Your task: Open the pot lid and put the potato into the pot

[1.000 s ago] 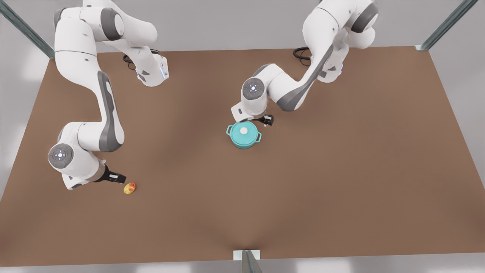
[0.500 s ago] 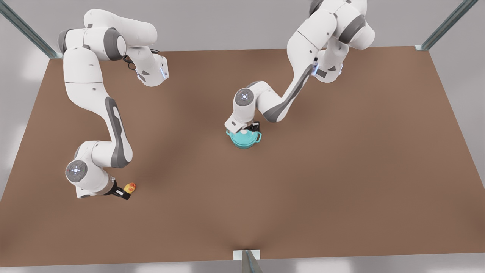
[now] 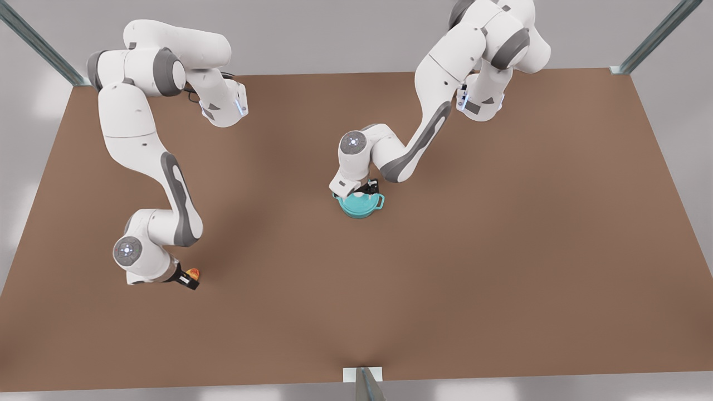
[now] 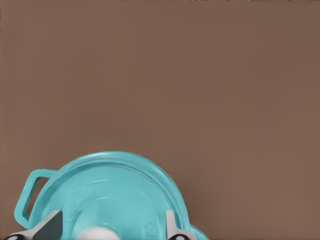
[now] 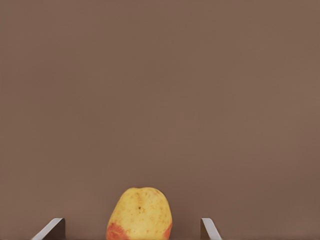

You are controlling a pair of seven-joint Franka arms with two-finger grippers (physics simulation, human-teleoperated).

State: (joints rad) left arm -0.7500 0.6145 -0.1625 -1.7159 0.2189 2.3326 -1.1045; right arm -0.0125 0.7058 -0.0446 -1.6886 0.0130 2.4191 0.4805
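The left gripper is hanging directly over the pot near the table's middle, its fingers spread apart on either side of the white knob at the centre of the pot lid, not yet clamped on it. The lid is sitting flat on the pot, so the pot is closed. Toward the front view's left, at the near side of the table, the right gripper is standing over the potato, its fingers released and straddling the yellow lump, which is lying on the table between them without visible contact. Both grasps look ready to close. The knob is small and rounded, so fingers closing off-centre or too high could be slipping off it, or dragging the lid sideways and shifting the pot. The potato is small and oval; a squeeze on its tapered part could be squirting it out and sending it rolling across the table.
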